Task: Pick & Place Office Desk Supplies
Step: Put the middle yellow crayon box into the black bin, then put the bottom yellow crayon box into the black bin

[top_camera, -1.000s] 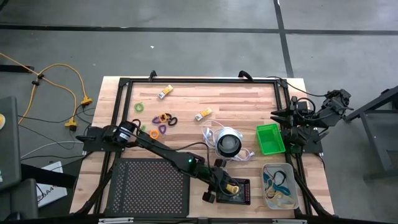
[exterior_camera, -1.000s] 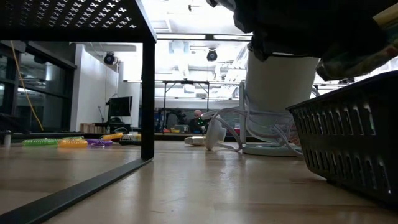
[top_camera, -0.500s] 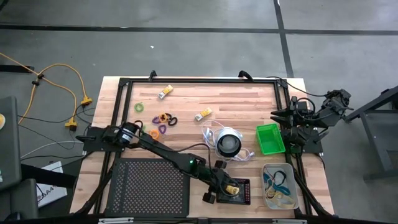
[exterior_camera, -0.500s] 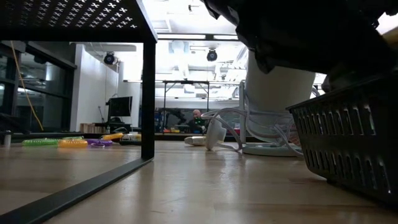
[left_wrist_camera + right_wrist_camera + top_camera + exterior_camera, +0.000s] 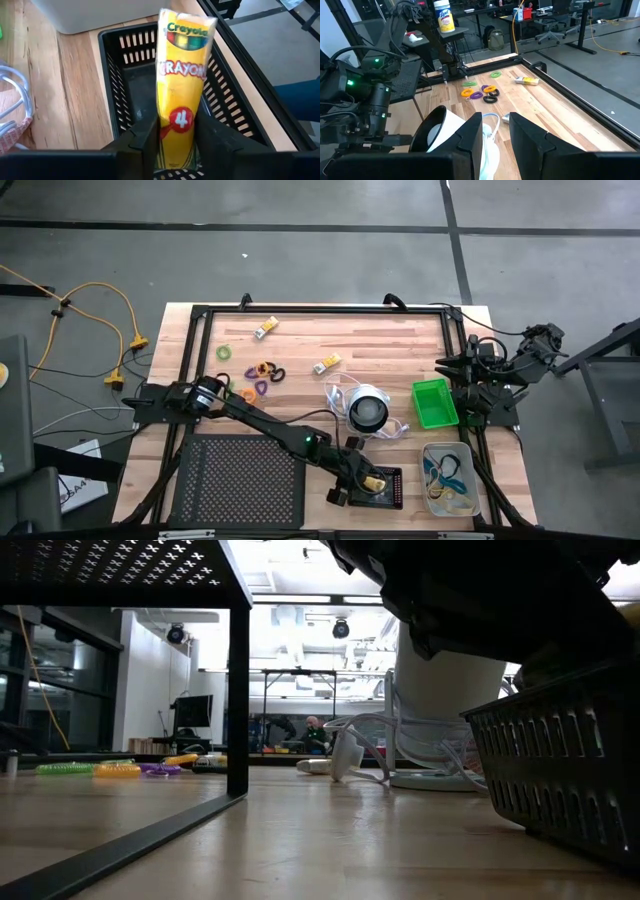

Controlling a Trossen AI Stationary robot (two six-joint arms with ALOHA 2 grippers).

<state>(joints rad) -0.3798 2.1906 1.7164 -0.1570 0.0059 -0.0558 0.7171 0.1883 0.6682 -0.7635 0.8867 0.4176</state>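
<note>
Your left gripper hangs over the black tray, its jaws pinching the lower end of the crayon pack so it drops inside. The right gripper waits well away from the tray, jaws parted and empty. Other packs and loops lie on the desk beyond the tray.

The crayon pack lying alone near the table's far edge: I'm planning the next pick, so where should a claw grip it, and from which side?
Grip the crayon pack across its narrow middle, coming straight down from above. It lies flat on bare wood, angled to the frame, so the claw would probably need turning until its fingers close on the two long sides. Nothing crowds it; the loops sit well apart.
</note>
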